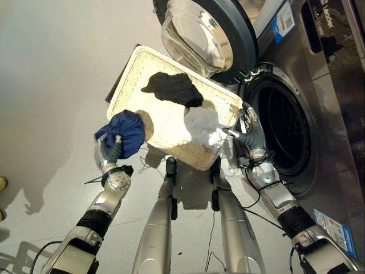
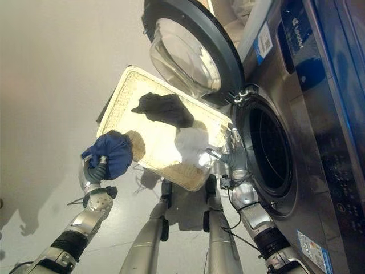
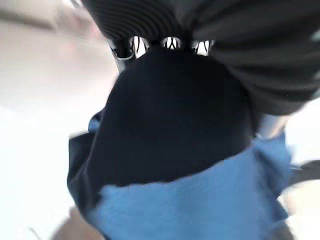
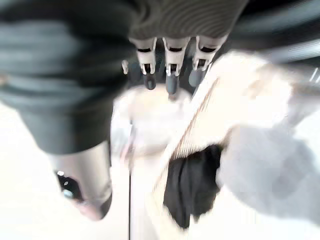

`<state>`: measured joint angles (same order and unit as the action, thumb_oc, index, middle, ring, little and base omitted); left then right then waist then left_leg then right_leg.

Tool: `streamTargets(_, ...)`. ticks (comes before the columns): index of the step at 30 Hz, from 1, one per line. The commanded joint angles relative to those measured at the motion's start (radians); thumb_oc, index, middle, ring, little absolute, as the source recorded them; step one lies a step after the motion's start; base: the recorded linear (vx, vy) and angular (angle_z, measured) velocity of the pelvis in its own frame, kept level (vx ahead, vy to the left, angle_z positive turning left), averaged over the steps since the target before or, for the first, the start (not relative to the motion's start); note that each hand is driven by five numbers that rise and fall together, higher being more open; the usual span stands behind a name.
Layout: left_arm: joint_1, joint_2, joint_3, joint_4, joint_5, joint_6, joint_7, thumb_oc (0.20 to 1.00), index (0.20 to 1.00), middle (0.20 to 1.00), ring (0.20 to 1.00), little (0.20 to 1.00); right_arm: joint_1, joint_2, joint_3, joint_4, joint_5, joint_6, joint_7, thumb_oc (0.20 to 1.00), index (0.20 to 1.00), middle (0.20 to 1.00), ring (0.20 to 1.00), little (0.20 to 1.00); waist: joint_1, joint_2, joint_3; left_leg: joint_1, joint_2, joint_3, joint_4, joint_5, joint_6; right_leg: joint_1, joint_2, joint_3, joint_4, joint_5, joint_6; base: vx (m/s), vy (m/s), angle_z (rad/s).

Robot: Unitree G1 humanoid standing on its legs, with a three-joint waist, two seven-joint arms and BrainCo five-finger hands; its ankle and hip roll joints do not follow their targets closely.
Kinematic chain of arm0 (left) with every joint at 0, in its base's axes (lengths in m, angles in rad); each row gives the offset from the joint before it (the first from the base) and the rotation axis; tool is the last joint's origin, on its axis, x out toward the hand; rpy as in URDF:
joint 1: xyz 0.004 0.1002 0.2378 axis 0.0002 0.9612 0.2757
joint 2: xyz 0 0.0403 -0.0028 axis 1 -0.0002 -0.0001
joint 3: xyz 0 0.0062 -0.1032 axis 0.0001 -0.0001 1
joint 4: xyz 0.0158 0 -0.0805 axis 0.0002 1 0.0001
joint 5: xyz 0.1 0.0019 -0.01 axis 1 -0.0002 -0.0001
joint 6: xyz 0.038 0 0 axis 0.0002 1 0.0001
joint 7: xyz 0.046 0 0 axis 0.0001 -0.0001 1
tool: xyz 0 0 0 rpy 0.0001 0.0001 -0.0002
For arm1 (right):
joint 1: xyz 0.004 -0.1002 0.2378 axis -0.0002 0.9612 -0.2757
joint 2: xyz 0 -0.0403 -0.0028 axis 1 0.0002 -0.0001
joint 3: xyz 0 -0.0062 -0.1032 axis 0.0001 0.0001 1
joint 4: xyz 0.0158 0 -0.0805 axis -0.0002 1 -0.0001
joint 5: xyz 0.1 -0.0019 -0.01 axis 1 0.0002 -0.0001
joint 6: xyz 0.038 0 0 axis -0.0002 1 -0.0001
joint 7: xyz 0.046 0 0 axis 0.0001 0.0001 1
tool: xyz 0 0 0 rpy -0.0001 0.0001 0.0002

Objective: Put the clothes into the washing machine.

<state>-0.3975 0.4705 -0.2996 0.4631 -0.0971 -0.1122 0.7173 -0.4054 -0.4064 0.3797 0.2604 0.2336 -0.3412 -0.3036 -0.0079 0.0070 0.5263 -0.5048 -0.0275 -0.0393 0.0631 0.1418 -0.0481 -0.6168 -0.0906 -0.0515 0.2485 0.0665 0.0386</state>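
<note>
Both arms are silver-grey metal. The left arm (image 1: 105, 202) has a rounded silver wrist joint and a black band round the forearm; the right arm (image 1: 279, 200) carries a like black band lower down. The left hand (image 1: 111, 151) and the right hand (image 1: 249, 130) each wear a dark ribbed cover (image 4: 60, 75) over back and wrist. From the cover comes a row of silver fingers (image 4: 170, 60) with dark rounded tips, and a thick silver thumb (image 4: 87, 185) set apart, dark at its end.
</note>
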Motion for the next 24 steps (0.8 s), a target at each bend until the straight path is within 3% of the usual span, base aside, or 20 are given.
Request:
streamTargets(1,-0.018,-0.022,-0.009,-0.100,-0.110,-0.162,-0.299,0.501,0.501,0.501,0.501,0.501,0.006,-0.022,0.015,-0.130,-0.006,0.019,0.112,1.000,1.000,1.000,1.000,1.000,-0.020,0.037,-0.006,0.013,-0.067,0.018,0.042,-0.068,0.018,0.079,0.042,-0.046,-0.084,-0.017,0.022,-0.01,-0.020,0.05)
streamTargets(4,-0.024,-0.014,-0.044,-0.153,-0.165,-0.186,-0.427,0.529,0.529,0.529,0.529,0.529,-0.017,-0.029,0.033,-0.121,0.045,0.060,0.184,1.000,1.000,1.000,1.000,1.000,-0.017,0.042,-0.006,0.012,-0.066,0.022,0.041,-0.061,0.016,0.081,0.039,-0.052,-0.088,-0.011,0.022,-0.02,-0.008,0.06)
streamTargets(5,-0.031,-0.005,-0.071,-0.172,-0.213,-0.209,-0.506,0.485,0.485,0.485,0.485,0.485,-0.035,-0.034,0.056,-0.110,0.078,0.100,0.248,1.000,1.000,1.000,1.000,1.000,-0.015,0.044,-0.006,0.017,-0.066,0.021,0.036,-0.058,0.016,0.086,0.038,-0.057,-0.089,-0.010,0.021,-0.01,-0.009,0.09)
streamTargets(7,-0.044,0.003,-0.089,-0.185,-0.238,-0.217,-0.545,0.432,0.432,0.432,0.432,0.432,-0.051,-0.040,0.081,-0.099,0.102,0.139,0.296,1.000,1.000,1.000,1.000,1.000,-0.014,0.044,-0.006,0.020,-0.066,0.022,0.033,-0.055,0.015,0.091,0.039,-0.060,-0.092,-0.010,0.022,0.00,-0.007,0.03)
streamTargets(9,-0.063,0.017,-0.110,-0.193,-0.267,-0.234,-0.595,0.329,0.329,0.329,0.329,0.329,-0.068,-0.050,0.114,-0.083,0.176,0.209,0.368,1.000,1.000,1.000,1.000,1.000,-0.012,0.041,-0.006,0.024,-0.063,0.025,0.029,-0.052,0.014,0.095,0.039,-0.065,-0.094,-0.009,0.022,0.00,-0.019,0.00)
streamTargets(11,-0.081,0.035,-0.135,-0.207,-0.288,-0.247,-0.635,0.325,0.325,0.325,0.325,0.325,-0.079,-0.060,0.141,-0.063,0.246,0.238,0.406,1.000,1.000,1.000,1.000,1.000,-0.009,0.038,-0.006,0.024,-0.062,0.026,0.028,-0.049,0.014,0.097,0.040,-0.069,-0.096,-0.008,0.022,0.01,-0.036,0.01)
streamTargets(14,-0.102,0.050,-0.169,-0.235,-0.296,-0.243,-0.675,0.332,0.332,0.332,0.332,0.332,-0.088,-0.061,0.161,-0.050,0.318,0.253,0.419,1.000,1.000,1.000,1.000,1.000,-0.005,0.033,-0.006,0.024,-0.060,0.024,0.022,-0.045,0.014,0.097,0.043,-0.074,-0.099,-0.005,0.024,0.01,-0.049,0.05)
streamTargets(18,-0.119,0.066,-0.200,-0.267,-0.292,-0.224,-0.713,0.278,0.278,0.278,0.278,0.278,-0.084,-0.052,0.175,-0.056,0.366,0.276,0.420,1.000,1.000,1.000,1.000,1.000,-0.005,0.031,-0.006,0.024,-0.058,0.024,0.010,-0.040,0.016,0.093,0.048,-0.074,-0.103,0.001,0.027,0.00,-0.007,0.01)
streamTargets(22,-0.135,0.073,-0.227,-0.302,-0.319,-0.206,-0.778,0.200,0.200,0.200,0.200,0.200,-0.080,-0.043,0.193,-0.056,0.373,0.282,0.401,1.000,1.000,1.000,1.000,1.000,-0.009,0.030,-0.006,0.021,-0.058,0.028,0.004,-0.039,0.018,0.087,0.050,-0.070,-0.107,0.006,0.028,0.00,0.000,0.00)
streamTargets(24,-0.140,0.074,-0.242,-0.322,-0.346,-0.201,-0.819,0.200,0.200,0.200,0.200,0.200,-0.081,-0.044,0.206,-0.045,0.346,0.270,0.370,1.000,1.000,1.000,1.000,1.000,-0.011,0.031,-0.006,0.020,-0.059,0.029,0.008,-0.042,0.019,0.086,0.049,-0.067,-0.106,0.007,0.029,0.00,0.000,0.00)
